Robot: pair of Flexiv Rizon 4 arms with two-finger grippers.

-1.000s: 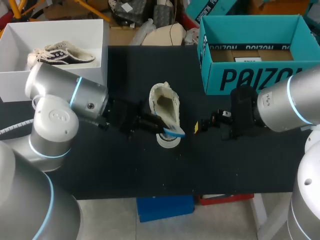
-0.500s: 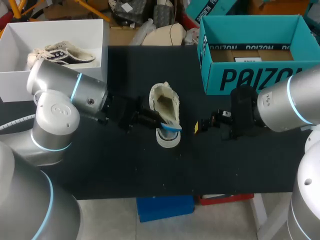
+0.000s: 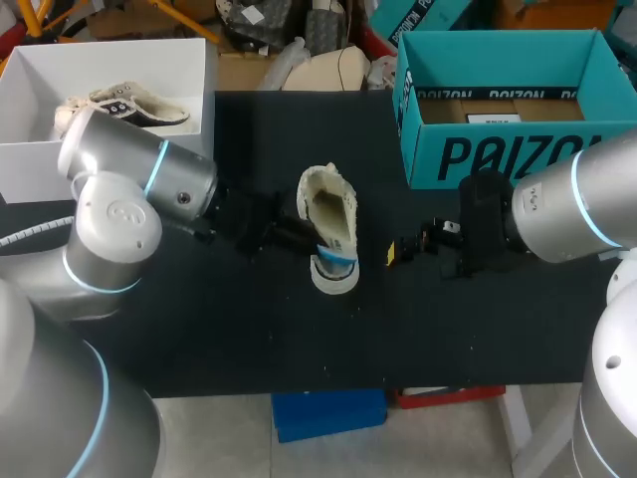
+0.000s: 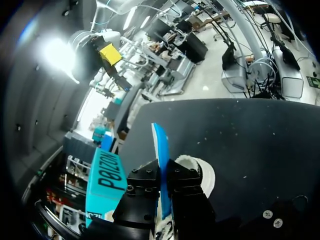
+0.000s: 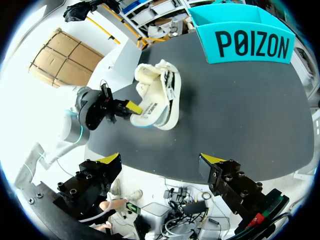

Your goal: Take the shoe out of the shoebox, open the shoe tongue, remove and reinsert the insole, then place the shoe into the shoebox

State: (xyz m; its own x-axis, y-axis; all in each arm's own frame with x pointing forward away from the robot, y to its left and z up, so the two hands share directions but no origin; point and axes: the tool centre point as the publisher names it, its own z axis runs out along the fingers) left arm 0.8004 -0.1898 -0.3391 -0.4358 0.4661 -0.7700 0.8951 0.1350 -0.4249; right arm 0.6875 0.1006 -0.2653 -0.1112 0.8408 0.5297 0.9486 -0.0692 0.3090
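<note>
Insole held over shoe, mid-surface; left arm is on it.
Surface (image 3: 249,339) black. Shoebox (image 3: 498,149) at far right corner, not holding the shoe. Shoe (image 3: 328,204) lies mid-surface, long axis far edge to near edge, toe toward the far edge, heel toward the near. Left end effector (image 3: 318,247) comes in from the left edge, square across that axis, at the shoe's heel half and pinching the blue insole (image 3: 338,256) edge-on. Right end effector (image 5: 161,159) spread, holding nothing, well apart toward the right edge. Judgement: the insole's heel end has to go down into the shoe to seat; left arm nearer.
</note>
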